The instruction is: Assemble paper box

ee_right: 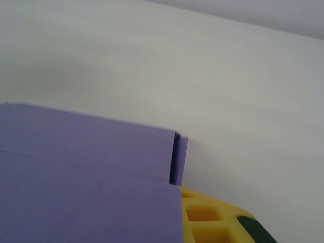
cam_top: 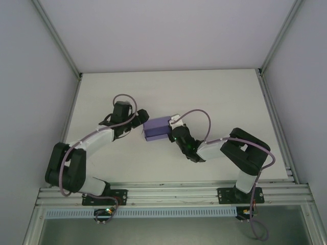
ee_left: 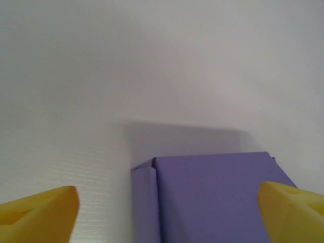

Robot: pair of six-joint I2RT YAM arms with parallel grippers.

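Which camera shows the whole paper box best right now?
The top external view: the whole paper box is in frame, uncropped. The left wrist shows one end with a folded flap; the right wrist, a cropped corner up close.

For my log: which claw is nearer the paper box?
Right: the right claw has a finger against the paper box at the right; the left claw stands open astride its left end.

**Left arm** (cam_top: 94, 139) and **right arm** (cam_top: 248, 150): black, rounded joint housings joined by white tubular links. Each arm is bolted down through a flat black base plate (cam_top: 104, 198). A thin mauve cable (cam_top: 198, 111) loops along each arm, and the fingers (ee_left: 40, 212) are moulded yellow blocks with recessed rectangular pockets.
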